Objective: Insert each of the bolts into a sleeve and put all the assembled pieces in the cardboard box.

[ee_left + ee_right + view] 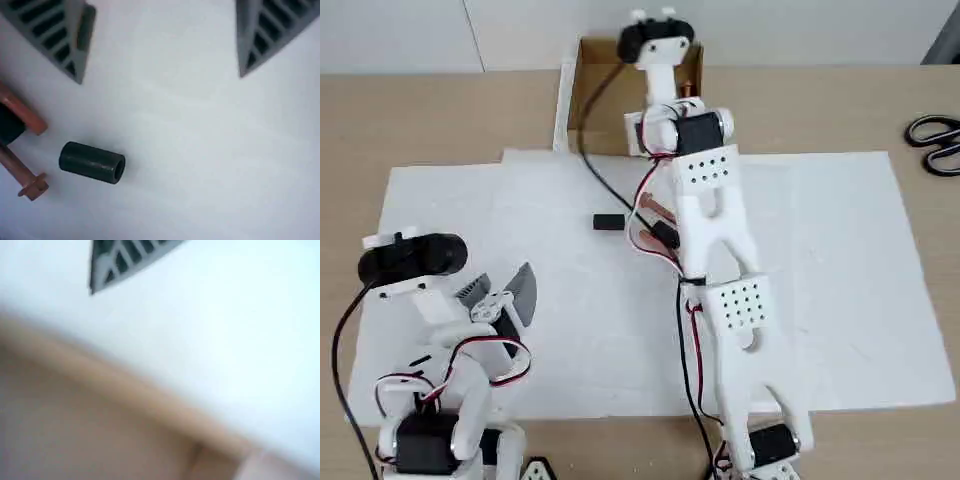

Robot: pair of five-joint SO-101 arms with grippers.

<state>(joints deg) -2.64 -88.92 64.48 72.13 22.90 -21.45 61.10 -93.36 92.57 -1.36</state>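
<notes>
**While the sleeve lies loose, my left fingers hang wide**

As I look down from above, my left fingers (523, 292) are spread wide and hold nothing, low over the white sheet (820, 250) near its left end. The black sleeve (609, 221) lies on its side mid-sheet, well apart from them. My right arm (720, 250) stretches up the surface to the cardboard box (590, 95) at the far edge. How its grasp stands I cannot tell. Scissors (935, 140) lie off the sheet at the right.

From my left wrist, the fingers (50, 30) frame bare sheet, and the sleeve (92, 162) rests beyond them with its open bore showing. Just beside it lies a copper-coloured bolt (20, 172) with a hex head. A second bolt (25, 115) lies near, with a dark piece against it that I cannot make out. This close look gives me the bore and the bolts. The high view gives me the box and the gap I would have to cross.

I judge the sleeve light, stiff and smooth, and being round it is likely to roll. I would pinch it across the middle of its round wall and leave the bore free. The bolt looks rigid and light, best taken on the shaft near the head.

From my right wrist, everything blurs: white sheet (225, 315) over a tan band (125, 385), either box wall or surface.
</notes>
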